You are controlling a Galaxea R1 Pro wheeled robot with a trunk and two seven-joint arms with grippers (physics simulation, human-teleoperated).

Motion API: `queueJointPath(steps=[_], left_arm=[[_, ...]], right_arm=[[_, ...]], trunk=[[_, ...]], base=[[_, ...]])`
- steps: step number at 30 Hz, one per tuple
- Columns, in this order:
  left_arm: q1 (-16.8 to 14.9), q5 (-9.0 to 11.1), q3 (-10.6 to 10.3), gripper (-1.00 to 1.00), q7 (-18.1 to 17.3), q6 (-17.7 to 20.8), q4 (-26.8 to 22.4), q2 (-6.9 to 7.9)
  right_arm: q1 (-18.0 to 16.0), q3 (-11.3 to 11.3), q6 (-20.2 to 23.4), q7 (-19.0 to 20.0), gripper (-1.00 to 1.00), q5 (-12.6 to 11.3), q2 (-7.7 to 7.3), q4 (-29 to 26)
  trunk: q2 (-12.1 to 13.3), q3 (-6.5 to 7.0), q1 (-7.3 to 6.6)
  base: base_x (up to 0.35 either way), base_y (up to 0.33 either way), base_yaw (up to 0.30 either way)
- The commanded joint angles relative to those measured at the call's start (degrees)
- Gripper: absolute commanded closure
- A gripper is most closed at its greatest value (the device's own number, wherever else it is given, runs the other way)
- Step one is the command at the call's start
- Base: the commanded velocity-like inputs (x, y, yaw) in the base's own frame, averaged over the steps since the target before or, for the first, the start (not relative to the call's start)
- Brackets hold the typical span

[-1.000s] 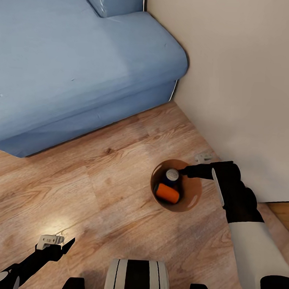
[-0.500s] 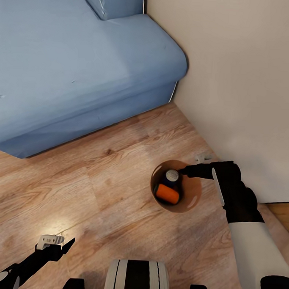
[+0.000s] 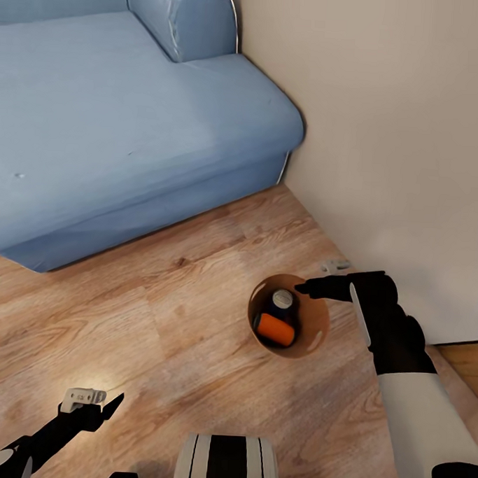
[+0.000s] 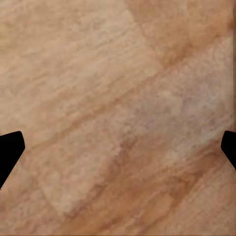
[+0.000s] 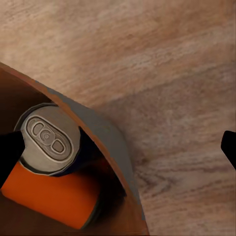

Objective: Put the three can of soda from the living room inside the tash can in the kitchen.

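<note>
The tash can (image 3: 315, 328), a small round bucket with a copper-brown inside, stands on the wood floor near the wall. Inside it a dark blue can of soda (image 3: 283, 298) stands upright, silver top (image 5: 48, 137) up. An orange can of soda (image 3: 275, 328) lies on its side against it. My right gripper (image 3: 303, 288) hovers at the bucket's far rim (image 5: 115, 147), open, with one finger inside the bucket and one outside, neither touching the wall. My left gripper (image 3: 97, 404) hangs low over bare floor, open and empty.
A blue sofa (image 3: 119, 120) takes up the upper left, its corner close to the beige wall (image 3: 398, 135) on the right. A pale grey part of my right gripper shows behind the bucket. Wood plank floor (image 4: 118, 98) stretches between the sofa and me.
The whole picture has shifted a little, showing more of the sofa's back, so the camera moved. The right gripper stays at the bucket's rim; the left arm is unchanged.
</note>
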Motion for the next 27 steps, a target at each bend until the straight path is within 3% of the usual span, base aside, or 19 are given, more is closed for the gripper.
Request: queueJointPath(steps=[1, 16, 27], left_arm=[[0.0, 0.0, 0.0, -1.00, 0.0, 0.0, 0.0, 0.00], [0.0, -0.1, 0.0, -1.00, 1.2, -0.1, 0.1, 0.00], [0.0, -0.2, 0.0, -1.00, 2.6, -0.1, 0.1, 0.00]], right_arm=[[0.4, 0.0, 0.0, 0.0, -1.00, 0.0, -0.01, -0.2], [3.5, 0.2, 0.0, 0.4, -1.00, 0.0, 0.13, -2.7], [7.6, 0.3, 0.0, 0.4, -1.00, 0.0, 0.61, -3.0]], trunk=[[0.0, 0.23, -0.02], [0.2, 3.55, -0.41], [0.4, 6.02, -0.69]], base=[[0.000, 0.000, 0.000], [0.000, 0.000, 0.000], [0.000, 0.000, 0.000]])
